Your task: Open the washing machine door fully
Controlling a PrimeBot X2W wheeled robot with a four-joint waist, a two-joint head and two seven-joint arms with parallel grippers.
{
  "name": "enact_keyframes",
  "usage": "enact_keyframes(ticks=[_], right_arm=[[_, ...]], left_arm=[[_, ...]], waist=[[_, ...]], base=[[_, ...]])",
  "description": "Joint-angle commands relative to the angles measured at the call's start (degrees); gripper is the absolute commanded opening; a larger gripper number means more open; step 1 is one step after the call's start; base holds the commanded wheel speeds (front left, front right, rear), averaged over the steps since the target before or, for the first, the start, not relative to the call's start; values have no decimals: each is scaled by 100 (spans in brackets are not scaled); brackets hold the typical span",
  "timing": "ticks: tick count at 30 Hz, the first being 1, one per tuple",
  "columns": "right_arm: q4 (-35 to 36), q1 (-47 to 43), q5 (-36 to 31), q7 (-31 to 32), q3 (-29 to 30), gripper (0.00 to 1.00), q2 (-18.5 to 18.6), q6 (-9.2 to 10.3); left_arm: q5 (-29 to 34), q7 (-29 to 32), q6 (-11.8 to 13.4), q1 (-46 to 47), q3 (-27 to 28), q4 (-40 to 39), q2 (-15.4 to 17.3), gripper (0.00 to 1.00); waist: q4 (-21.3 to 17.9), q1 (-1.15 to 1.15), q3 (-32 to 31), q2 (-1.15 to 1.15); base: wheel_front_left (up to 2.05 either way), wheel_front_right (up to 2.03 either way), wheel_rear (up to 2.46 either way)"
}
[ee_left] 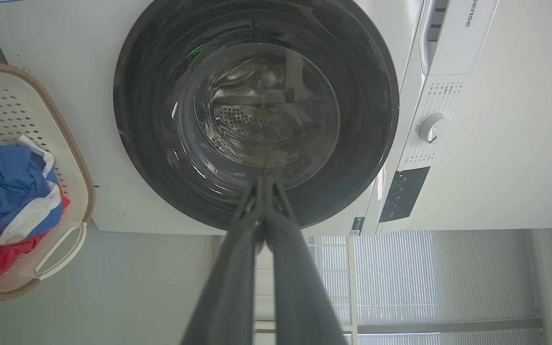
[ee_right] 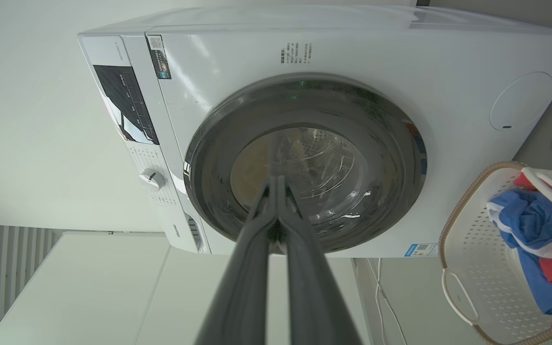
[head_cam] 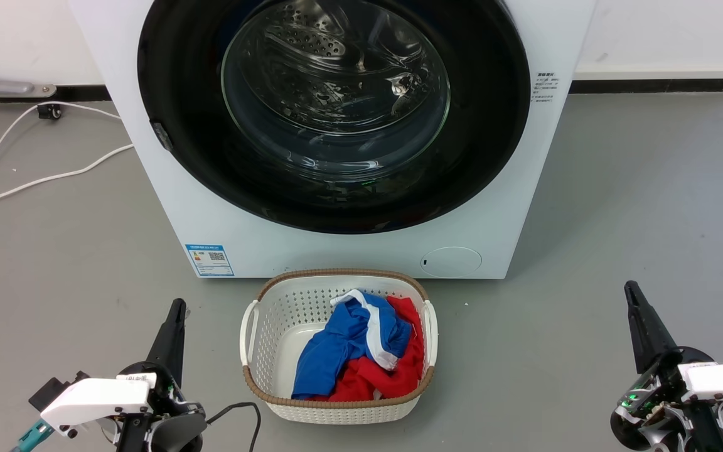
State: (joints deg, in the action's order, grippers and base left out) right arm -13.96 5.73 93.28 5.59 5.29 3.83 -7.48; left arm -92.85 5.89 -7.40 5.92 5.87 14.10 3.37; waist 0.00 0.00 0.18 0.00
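Note:
The white washing machine [head_cam: 524, 188] stands ahead on the grey floor. Its round glossy black washing machine door [head_cam: 173, 81] lies flush against the front, and the steel drum shows through its clear glass window. The left wrist view has the door [ee_left: 146, 96] ahead of my fingers, and so does the right wrist view, where the door [ee_right: 391, 143] is seen from the other side. My left gripper [head_cam: 176, 306] sits low at the left, shut and holding nothing, well short of the machine. My right gripper [head_cam: 630, 289] sits low at the right, also shut and holding nothing.
A white laundry basket [head_cam: 273, 314] with blue and red clothes [head_cam: 361, 351] stands on the floor directly before the machine, between my arms. White cables [head_cam: 35, 182] trail over the floor at the left. A blue label sticker [head_cam: 209, 259] is low on the machine's front.

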Motion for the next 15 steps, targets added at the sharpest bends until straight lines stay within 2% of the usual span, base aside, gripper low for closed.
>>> enact_keyframes(ticks=[1, 15], right_arm=[[-10, 75, -36, 5, 15, 0, -18, -2], [-11, 77, -52, 26, 34, 0, -31, -2]], left_arm=[[41, 24, -16, 53, 16, 3, 1, 0], [32, 36, -16, 54, 28, 4, -8, 0]], waist=[[0, 0, 0, 0], [0, 0, 0, 0]], base=[[0, 0, 0], [0, 0, 0]])
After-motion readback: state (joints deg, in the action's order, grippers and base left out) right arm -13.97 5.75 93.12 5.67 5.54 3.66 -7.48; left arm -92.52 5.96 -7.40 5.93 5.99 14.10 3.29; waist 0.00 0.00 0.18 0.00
